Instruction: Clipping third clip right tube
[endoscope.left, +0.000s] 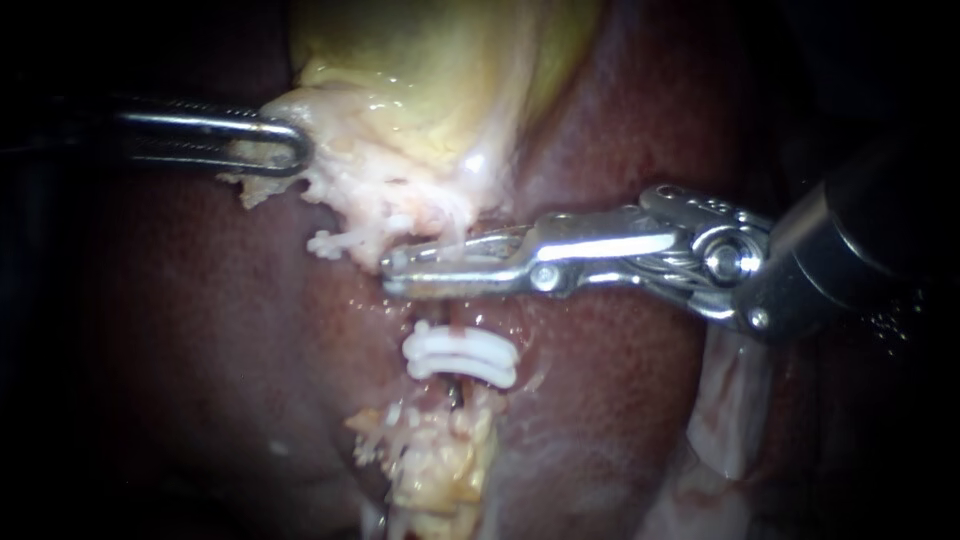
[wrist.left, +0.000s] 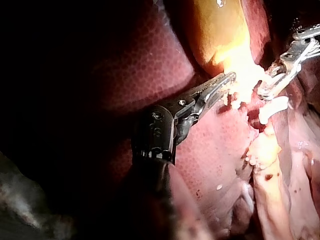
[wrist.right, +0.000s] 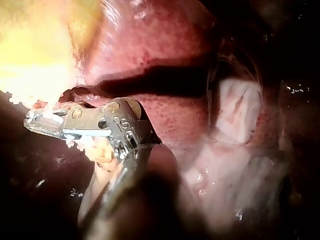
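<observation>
The tube (endoscope.left: 457, 322) lies on the middle of the liver (endoscope.left: 190, 330), away from its edges, crossed by two white clips (endoscope.left: 460, 357), and just above them my right instrument (endoscope.left: 400, 272) has its jaws closed narrowly on the tube, while my left instrument (endoscope.left: 285, 150) clamps the frayed lower edge of the gallbladder (endoscope.left: 420, 90).

The left instrument (endoscope.left: 296, 150) grips the pale fringe of the gallbladder (endoscope.left: 420, 90), while the right instrument (endoscope.left: 392, 272) clamps across the tube (endoscope.left: 452, 228) just above two white clips (endoscope.left: 460, 357), all lying on the dark red liver (endoscope.left: 200, 330).
</observation>
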